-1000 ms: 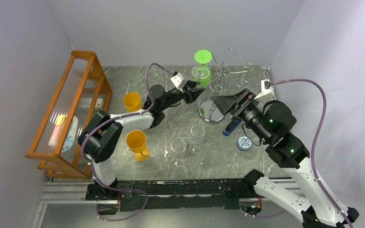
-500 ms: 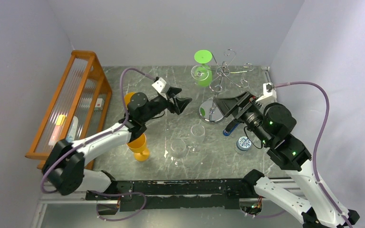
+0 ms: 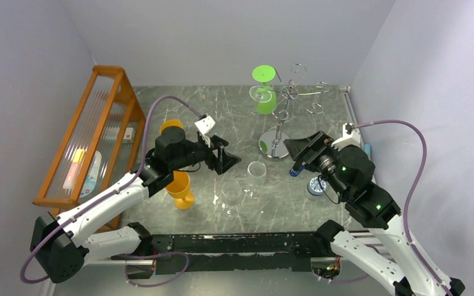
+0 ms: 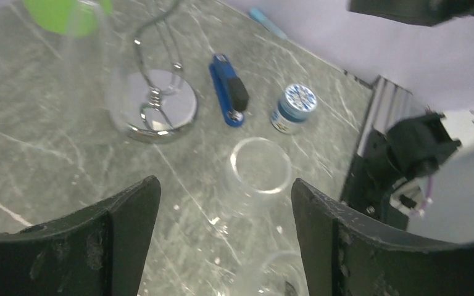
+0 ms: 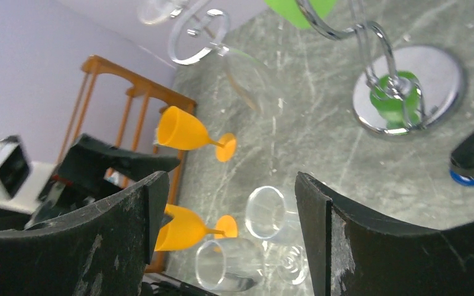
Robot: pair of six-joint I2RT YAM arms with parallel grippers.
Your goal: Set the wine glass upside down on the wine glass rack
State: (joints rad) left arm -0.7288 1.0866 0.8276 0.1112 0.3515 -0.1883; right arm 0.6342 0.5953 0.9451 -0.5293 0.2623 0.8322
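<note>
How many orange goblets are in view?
2: far goblet by the wooden rack, partly behind the left arm; near goblet left of the clear glasses. None apparently hidden.

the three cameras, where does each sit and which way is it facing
top external: above and behind the bases, looking down on the grey marble table; both arms show.
left wrist: on the left arm, looking down between the black left fingers at a clear wine glass.
right wrist: on the right arm, facing past the black right fingers toward two orange plastic goblets.
shared: both wrist views show the chrome rack's round mirrored base.
</note>
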